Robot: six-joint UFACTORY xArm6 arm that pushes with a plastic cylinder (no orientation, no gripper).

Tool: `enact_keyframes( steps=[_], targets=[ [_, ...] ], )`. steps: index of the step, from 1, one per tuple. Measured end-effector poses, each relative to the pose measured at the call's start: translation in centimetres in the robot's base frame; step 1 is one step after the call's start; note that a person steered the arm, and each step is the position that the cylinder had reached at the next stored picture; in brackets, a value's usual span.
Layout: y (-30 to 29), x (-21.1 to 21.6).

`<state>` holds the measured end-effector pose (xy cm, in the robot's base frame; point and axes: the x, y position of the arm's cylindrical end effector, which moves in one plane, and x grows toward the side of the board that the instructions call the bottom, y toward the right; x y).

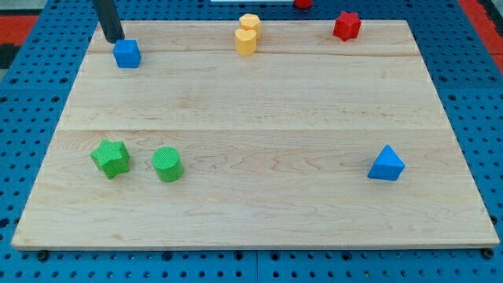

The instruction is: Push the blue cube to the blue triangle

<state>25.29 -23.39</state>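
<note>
The blue cube sits near the top left corner of the wooden board. The blue triangle lies at the view's lower right, far from the cube. My rod comes down from the top left, and my tip rests just above and to the left of the blue cube, touching it or nearly so.
Two yellow blocks, pressed together, stand at the top middle. A red star-like block is at the top right. A green star and a green cylinder sit at the lower left. Blue pegboard surrounds the board.
</note>
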Motion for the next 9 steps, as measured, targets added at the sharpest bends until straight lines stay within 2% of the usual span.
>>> enact_keyframes(
  steps=[2, 4, 6, 9],
  targets=[
    [1.1, 5.0],
    [6.2, 9.1],
    [10.0, 8.4],
    [21.9, 7.3]
  ],
)
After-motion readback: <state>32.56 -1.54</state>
